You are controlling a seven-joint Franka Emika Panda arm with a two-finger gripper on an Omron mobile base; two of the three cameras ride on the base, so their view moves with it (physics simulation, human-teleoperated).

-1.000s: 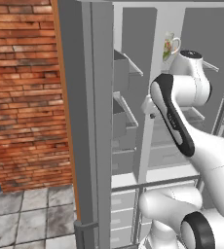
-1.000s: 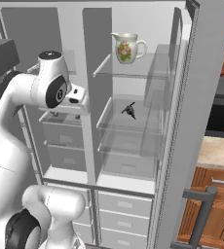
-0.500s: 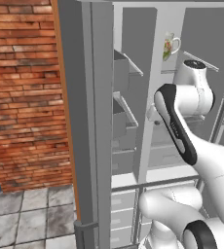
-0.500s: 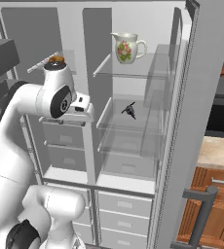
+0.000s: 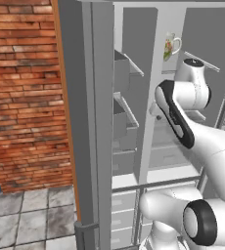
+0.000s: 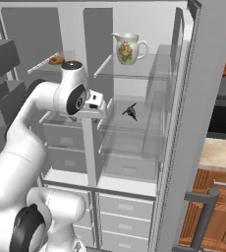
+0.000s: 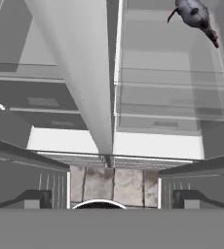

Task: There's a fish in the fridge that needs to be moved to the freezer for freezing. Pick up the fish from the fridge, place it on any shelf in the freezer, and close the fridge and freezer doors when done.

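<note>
Fish: from the right base view I see the fish [image 6: 130, 112] lying on the middle glass shelf [image 6: 134, 125] of the fridge [image 6: 139, 98], toward the shelf's back; in the hand view it sits at the top right corner.
Left base view: I get the open freezer [image 5: 129, 122] side on, its door bins [image 5: 125, 68] stacked one above another, and a brick wall [image 5: 26, 93] to the left; the fish is not something I can make out here.
Jug: a flowered jug [image 6: 127, 47] stands alone on the top glass shelf of the fridge, above the fish.
Freezer contents: a small brown item [image 6: 56, 60] rests on the upper freezer shelf; I cannot tell what it is.
Gripper: the gripper [image 6: 94, 104] sits in front of the divider [image 6: 88, 142] between freezer and fridge, well apart from the fish.
Jaws: spread wide, holding nothing; in the hand view the fingers [image 7: 33, 199] stand far apart at the bottom.
Doors: both stand open.
</note>
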